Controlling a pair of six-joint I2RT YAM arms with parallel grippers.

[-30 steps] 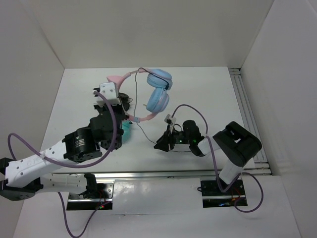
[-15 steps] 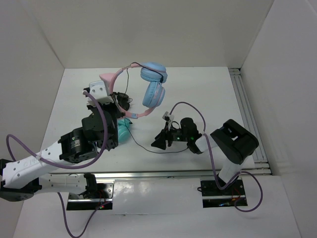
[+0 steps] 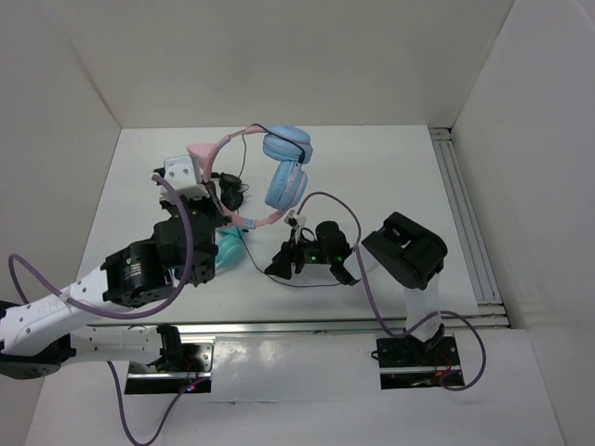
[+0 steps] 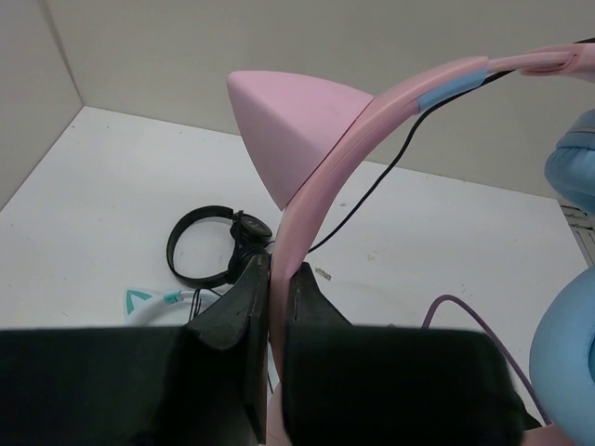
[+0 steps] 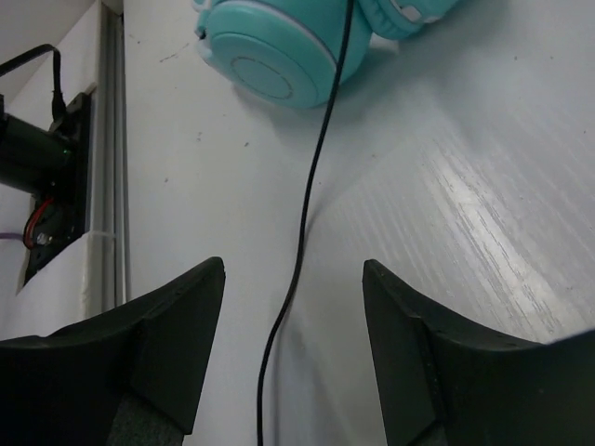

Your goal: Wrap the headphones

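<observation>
The headphones point(image 3: 285, 185), with a pink headband, pink cat ears and light blue cups, hang above the table. My left gripper point(image 3: 216, 204) is shut on the pink headband point(image 4: 307, 214) just below a cat ear point(image 4: 288, 121). The blue cups point(image 4: 567, 358) show at the right of the left wrist view. The thin black cable point(image 3: 268, 262) trails down onto the table. My right gripper point(image 3: 277, 266) is open and low over the table. The cable point(image 5: 302, 242) lies on the table between its two fingers, touching neither.
Teal cat-ear headphones point(image 3: 231, 247) point(image 5: 270, 56) lie on the table under the left arm, just ahead of the right gripper. Small black headphones point(image 3: 231, 190) lie behind them point(image 4: 209, 246). A metal rail point(image 3: 465, 218) runs along the right wall. White walls enclose the table.
The left gripper has carried the headphones a little left. The right gripper has moved left along the table, still open, and now straddles the cable near the teal headphones.
</observation>
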